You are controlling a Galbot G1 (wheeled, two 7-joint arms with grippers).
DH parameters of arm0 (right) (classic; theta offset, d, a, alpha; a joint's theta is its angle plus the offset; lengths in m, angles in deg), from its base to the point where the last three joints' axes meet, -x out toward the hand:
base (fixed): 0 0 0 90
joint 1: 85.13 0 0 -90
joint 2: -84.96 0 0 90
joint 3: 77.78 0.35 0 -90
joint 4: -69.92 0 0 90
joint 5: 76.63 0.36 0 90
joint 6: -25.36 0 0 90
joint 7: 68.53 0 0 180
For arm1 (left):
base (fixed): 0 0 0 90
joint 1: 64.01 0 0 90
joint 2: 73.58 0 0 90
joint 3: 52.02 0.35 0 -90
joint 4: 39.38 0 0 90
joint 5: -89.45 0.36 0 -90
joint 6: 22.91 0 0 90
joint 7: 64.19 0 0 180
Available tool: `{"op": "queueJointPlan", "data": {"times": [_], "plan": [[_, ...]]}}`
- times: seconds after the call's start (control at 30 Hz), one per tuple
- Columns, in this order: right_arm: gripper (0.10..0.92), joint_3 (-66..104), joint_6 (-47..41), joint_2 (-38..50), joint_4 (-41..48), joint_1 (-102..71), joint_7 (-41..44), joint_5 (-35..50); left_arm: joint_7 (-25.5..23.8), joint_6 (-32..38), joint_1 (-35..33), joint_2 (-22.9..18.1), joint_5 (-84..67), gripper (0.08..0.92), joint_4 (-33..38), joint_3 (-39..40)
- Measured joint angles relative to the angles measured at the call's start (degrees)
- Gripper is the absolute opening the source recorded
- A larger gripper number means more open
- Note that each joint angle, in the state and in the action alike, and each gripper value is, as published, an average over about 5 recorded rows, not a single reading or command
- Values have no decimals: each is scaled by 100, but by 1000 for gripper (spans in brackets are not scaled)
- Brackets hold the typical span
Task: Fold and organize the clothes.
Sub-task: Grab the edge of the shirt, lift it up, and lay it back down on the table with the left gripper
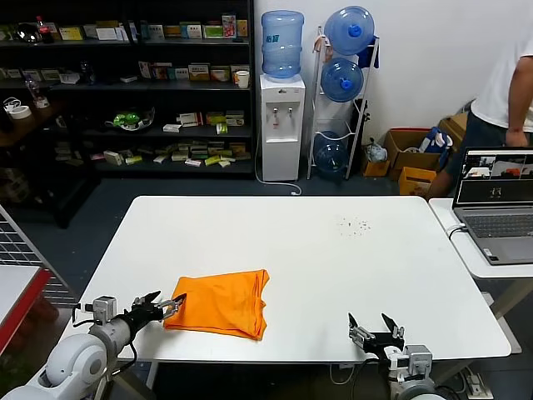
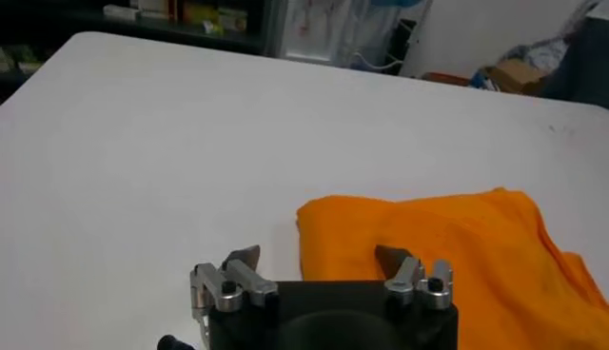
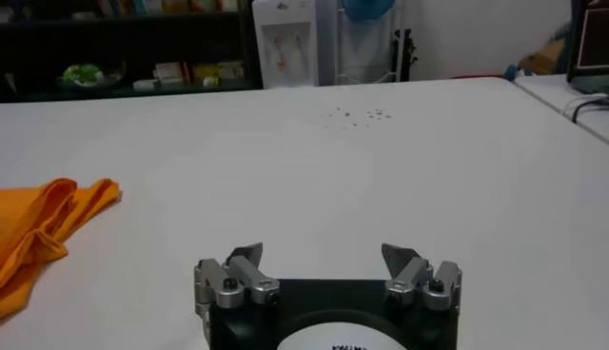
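Both claws show from the head camera: the left gripper (image 1: 165,305) is wide open at the near left corner of the folded orange T-shirt (image 1: 223,302) on the white table (image 1: 333,250), and the right gripper (image 1: 376,327) sits open near the table's front edge. From the left wrist camera, the open left gripper (image 2: 320,258) holds nothing, one finger (image 2: 392,257) over the orange T-shirt (image 2: 457,247). From the right wrist camera, the open right gripper (image 3: 322,258) is over bare table (image 3: 333,171), well apart from the T-shirt (image 3: 43,223).

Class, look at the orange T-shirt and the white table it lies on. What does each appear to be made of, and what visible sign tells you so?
Orange T-shirt: soft matte fabric, probably cotton knit; it lies folded, with limp wrinkles and soft rolled edges.
White table: smooth hard top, likely plastic or laminate; flat, even, with a faint sheen and rounded corners. The exact material cannot be told.
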Motion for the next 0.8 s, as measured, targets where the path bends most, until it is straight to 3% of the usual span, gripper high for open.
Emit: {"op": "queueJointPlan", "data": {"times": [0.23, 0.8], "plan": [[823, 39, -2, 3, -34, -69, -1, -7, -59, -44, 51, 45, -26, 796, -98, 62], [823, 97, -2, -6, -92, -182, -8, -30, -94, -55, 54, -6, -22, 316, -143, 127]]}}
